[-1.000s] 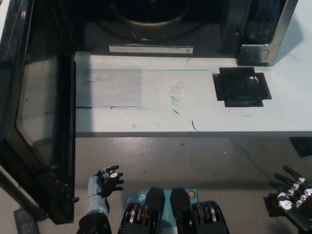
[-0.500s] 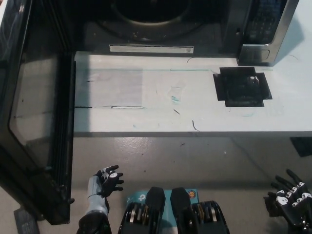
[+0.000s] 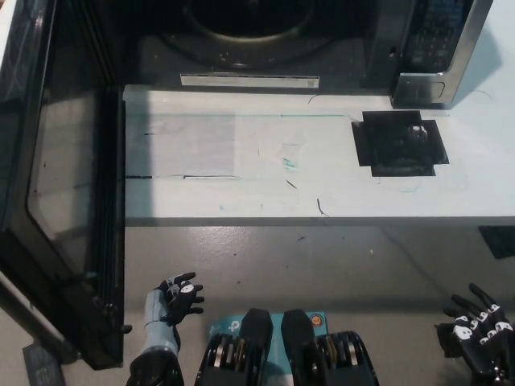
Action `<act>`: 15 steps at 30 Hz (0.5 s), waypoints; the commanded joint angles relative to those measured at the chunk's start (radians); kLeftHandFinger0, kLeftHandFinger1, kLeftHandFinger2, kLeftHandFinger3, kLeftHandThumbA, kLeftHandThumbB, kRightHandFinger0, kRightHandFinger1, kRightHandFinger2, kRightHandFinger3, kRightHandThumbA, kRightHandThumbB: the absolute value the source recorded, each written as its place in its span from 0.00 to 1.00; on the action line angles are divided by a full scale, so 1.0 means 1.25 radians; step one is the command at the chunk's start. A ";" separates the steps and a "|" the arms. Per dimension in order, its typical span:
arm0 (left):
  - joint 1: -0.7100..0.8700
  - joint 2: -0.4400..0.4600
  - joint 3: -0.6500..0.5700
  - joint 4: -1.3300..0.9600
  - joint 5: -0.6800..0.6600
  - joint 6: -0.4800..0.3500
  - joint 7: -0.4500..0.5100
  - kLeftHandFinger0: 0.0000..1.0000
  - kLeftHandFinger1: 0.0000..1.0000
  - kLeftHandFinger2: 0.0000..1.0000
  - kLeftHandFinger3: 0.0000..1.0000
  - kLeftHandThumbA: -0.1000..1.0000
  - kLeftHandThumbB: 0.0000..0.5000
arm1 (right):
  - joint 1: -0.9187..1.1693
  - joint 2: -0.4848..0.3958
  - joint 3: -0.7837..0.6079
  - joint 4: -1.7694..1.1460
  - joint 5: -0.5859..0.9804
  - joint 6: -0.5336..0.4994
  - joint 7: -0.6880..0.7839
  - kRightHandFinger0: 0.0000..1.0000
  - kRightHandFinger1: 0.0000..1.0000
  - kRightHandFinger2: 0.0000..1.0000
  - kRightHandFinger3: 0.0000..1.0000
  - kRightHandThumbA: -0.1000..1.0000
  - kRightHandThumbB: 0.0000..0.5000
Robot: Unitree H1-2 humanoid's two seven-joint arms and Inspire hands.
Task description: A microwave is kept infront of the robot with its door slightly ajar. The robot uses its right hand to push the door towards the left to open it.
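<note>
Swinging far out past the table's front edge, the microwave door (image 3: 60, 201) stands wide open at the left, its dark glass panel reaching over the floor. Just right of its lower corner the left hand (image 3: 179, 299) rests low, fingers spread, holding nothing. The white table (image 3: 338, 193) lies bare ahead, with a black patch (image 3: 398, 143) near the microwave (image 3: 322, 40). At the bottom right, the right hand (image 3: 476, 338) hangs with fingers apart and empty, well apart from the door.
</note>
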 commanded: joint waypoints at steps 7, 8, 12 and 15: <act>-0.035 0.002 0.002 0.004 0.003 -0.033 0.023 0.38 0.38 0.41 0.46 0.15 0.00 | -0.015 0.008 -0.012 0.019 0.011 -0.088 0.004 0.39 0.50 0.62 0.81 0.35 0.48; -0.035 0.002 0.002 0.004 0.003 -0.031 0.023 0.37 0.38 0.40 0.47 0.15 0.00 | -0.016 0.008 -0.012 0.023 0.010 -0.094 0.005 0.39 0.50 0.62 0.81 0.34 0.45; -0.036 0.003 0.002 0.005 0.001 -0.028 0.019 0.38 0.37 0.38 0.47 0.17 0.00 | -0.015 0.010 -0.015 0.020 0.014 -0.090 0.000 0.36 0.46 0.61 0.81 0.33 0.45; -0.037 0.001 0.003 0.004 0.000 -0.027 0.020 0.41 0.40 0.40 0.48 0.17 0.00 | -0.017 0.006 -0.015 0.018 0.012 -0.086 0.000 0.36 0.46 0.60 0.80 0.33 0.44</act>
